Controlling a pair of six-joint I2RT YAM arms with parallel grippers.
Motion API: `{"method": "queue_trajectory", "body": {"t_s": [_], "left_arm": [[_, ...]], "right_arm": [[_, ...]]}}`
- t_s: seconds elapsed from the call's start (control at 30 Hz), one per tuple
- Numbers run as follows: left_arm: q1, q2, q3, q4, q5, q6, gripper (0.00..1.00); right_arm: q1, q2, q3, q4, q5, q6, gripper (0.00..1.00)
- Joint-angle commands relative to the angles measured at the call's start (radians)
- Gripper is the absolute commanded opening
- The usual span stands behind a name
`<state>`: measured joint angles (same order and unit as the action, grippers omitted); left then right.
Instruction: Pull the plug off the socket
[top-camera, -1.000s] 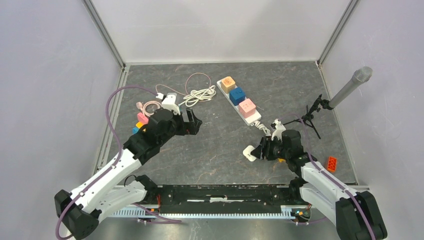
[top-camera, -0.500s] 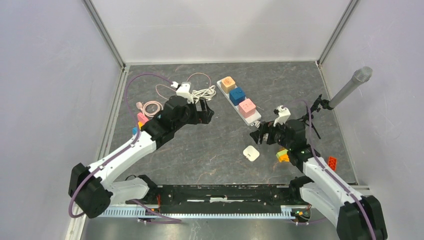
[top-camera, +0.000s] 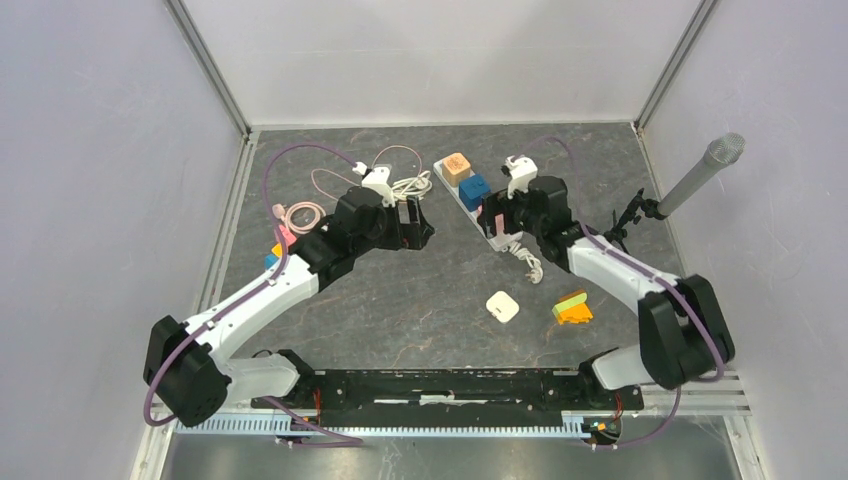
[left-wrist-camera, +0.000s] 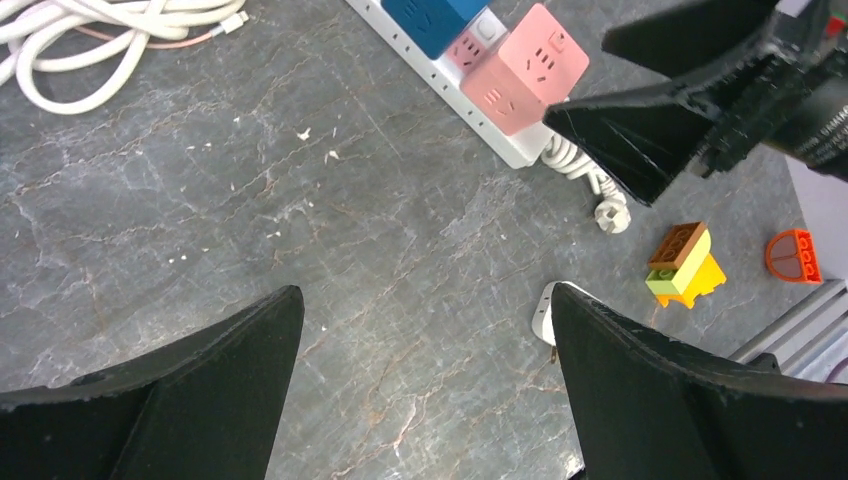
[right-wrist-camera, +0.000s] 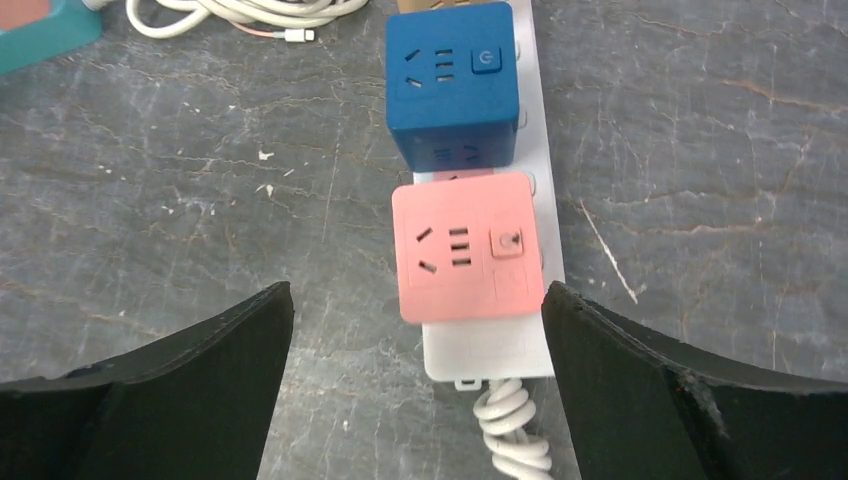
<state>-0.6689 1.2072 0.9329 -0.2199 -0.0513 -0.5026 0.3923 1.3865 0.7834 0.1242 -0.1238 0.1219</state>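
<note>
A white socket strip (top-camera: 500, 238) (right-wrist-camera: 487, 350) lies at the back centre with an orange (top-camera: 457, 166), a blue (top-camera: 473, 190) (right-wrist-camera: 450, 85) and a pink cube plug (right-wrist-camera: 465, 245) (left-wrist-camera: 530, 70) seated in it. My right gripper (top-camera: 508, 208) (right-wrist-camera: 417, 285) hovers open over the strip's near end, its fingers either side of the pink cube and apart from it. A loose white plug (top-camera: 502, 306) (left-wrist-camera: 541, 312) lies on the table nearer the arms. My left gripper (top-camera: 420, 225) (left-wrist-camera: 427, 290) stands open over bare table left of the strip, holding nothing.
A coiled white cable (top-camera: 395, 188) (left-wrist-camera: 100, 30) and a pink cable (top-camera: 300, 213) lie at the back left. Small coloured blocks (top-camera: 278, 245) sit under the left arm. A yellow-green block (top-camera: 573, 308) (left-wrist-camera: 683, 262) lies right of the loose plug. A microphone (top-camera: 700, 175) stands at the right wall.
My right gripper opened, left the white plug on the table, and moved away to the strip's pink cube. My left arm reached further toward the strip.
</note>
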Motion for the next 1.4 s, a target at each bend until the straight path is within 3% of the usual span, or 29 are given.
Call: {"method": "queue_trajectory", "body": {"t_s": [0.0, 0.23, 0.4, 0.53, 0.77, 0.87, 1.17, 1.37], "left_arm": [[0.003, -0.038, 0.041, -0.063, 0.013, 0.035, 1.00], [0.003, -0.041, 0.021, -0.043, 0.043, 0.003, 1.00], [0.003, -0.022, 0.016, -0.025, 0.047, -0.003, 1.00], [0.003, 0.023, 0.048, -0.011, 0.075, -0.029, 1.00], [0.003, 0.182, 0.129, 0.082, 0.136, -0.143, 1.00], [0.002, 0.277, 0.183, 0.116, 0.163, -0.206, 1.00], [-0.006, 0.543, 0.348, 0.194, 0.235, -0.296, 1.00], [-0.006, 0.645, 0.426, 0.202, 0.201, -0.327, 0.94]], "right_arm": [[0.023, 0.109, 0.113, -0.040, 0.082, -0.099, 0.98], [0.028, 0.238, 0.203, -0.118, 0.132, -0.163, 0.94], [0.028, 0.253, 0.197, -0.104, 0.135, -0.174, 0.80], [0.028, 0.218, 0.151, -0.094, 0.153, -0.195, 0.66], [0.028, 0.070, 0.021, -0.121, 0.129, -0.236, 0.62], [0.028, 0.014, -0.025, -0.123, 0.127, -0.221, 0.65], [0.028, 0.000, -0.087, -0.058, 0.127, -0.163, 0.96], [0.028, 0.016, -0.069, -0.020, 0.127, -0.164, 0.98]]}}
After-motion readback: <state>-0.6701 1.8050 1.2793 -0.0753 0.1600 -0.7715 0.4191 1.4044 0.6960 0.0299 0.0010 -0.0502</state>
